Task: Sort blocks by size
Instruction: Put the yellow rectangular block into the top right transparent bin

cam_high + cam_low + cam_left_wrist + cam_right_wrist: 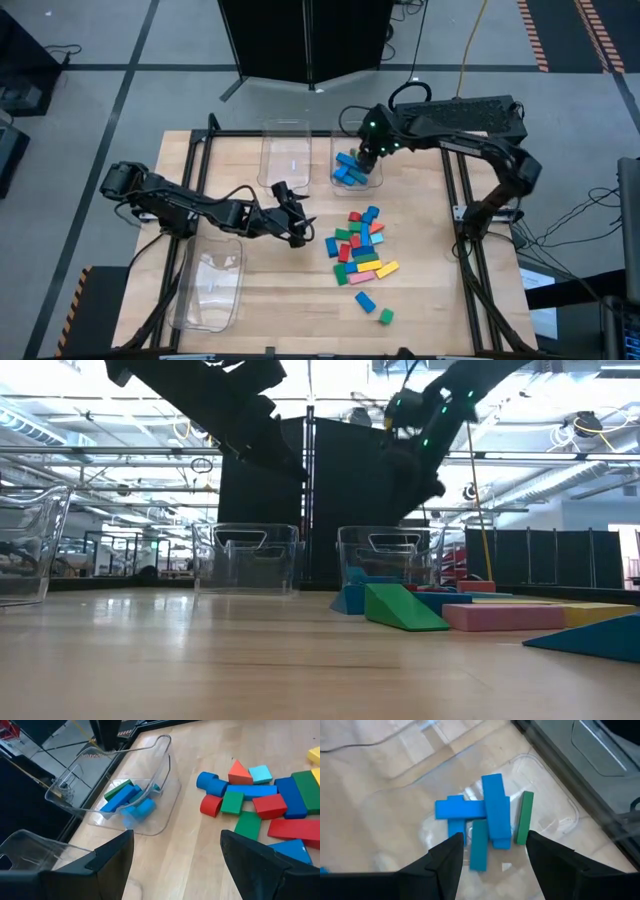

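right gripper (366, 158) hangs over the far-right clear bin (376, 181); jaws apart, nothing between them. in the right wrist view the fingers (445, 862) frame the bin's contents from above: several long blue blocks (496, 812) lying crossed, plus one long green block (524, 817) beside them.

left gripper (297, 228) sits raised over the table (430, 300), approx. mid-table, just left of the loose pile; jaws spread wide, empty. left wrist view looks past its fingers (107, 855) toward that same bin and the near edge of the pile.

loose blocks (357, 247): mixed red, green, blue, yellow, pink, cyan pieces clustered right of centre on the tabletop. two strays lie nearer the front edge, a blue block (365, 300) and a small green block (386, 316), apart from the main cluster.

other containers: second clear bin (285, 152) at the far side, left of the filled one, no blocks visible in it. third clear bin (212, 285) at front left, beside the left arm, also w/o visible blocks.
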